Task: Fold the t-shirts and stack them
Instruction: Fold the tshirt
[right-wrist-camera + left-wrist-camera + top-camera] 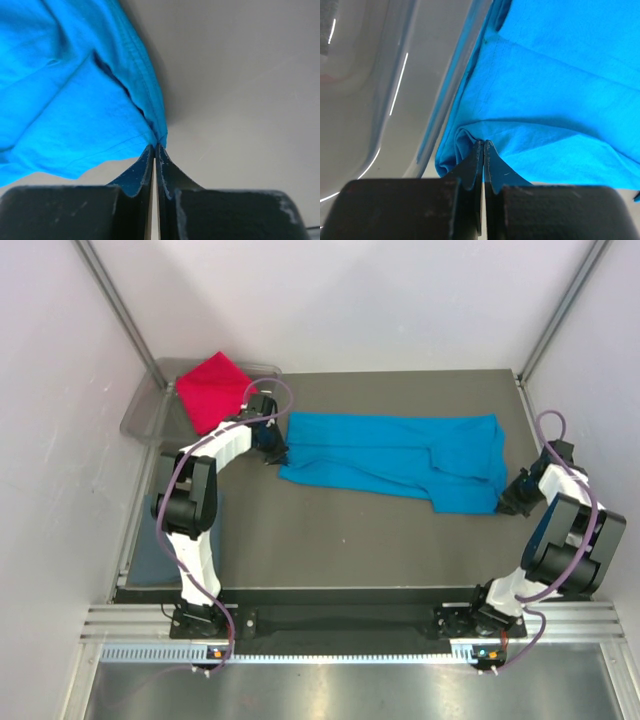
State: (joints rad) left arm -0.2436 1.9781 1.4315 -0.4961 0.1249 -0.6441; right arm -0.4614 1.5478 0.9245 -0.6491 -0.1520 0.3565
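A turquoise-blue t-shirt (pixel 395 457) lies stretched across the table in a long folded band. My left gripper (pixel 272 448) pinches the shirt's left end; in the left wrist view its jaws (pixel 483 144) are shut on a fold of blue cloth (pixel 550 100). At the shirt's right end my right gripper (pixel 512 497) is shut on the cloth's edge; the right wrist view has the tips (pixel 156 146) closed on the blue hem (pixel 75 100). A crimson red t-shirt (pixel 213 389) lies folded in the clear tray (pixel 143 415) at the back left.
A slate grey-blue cloth (pixel 160 550) shows at the table's left edge, partly behind the left arm. White walls and slanted metal poles (pixel 115 300) enclose the table. The tray's clear wall (pixel 380 100) stands close to the left gripper.
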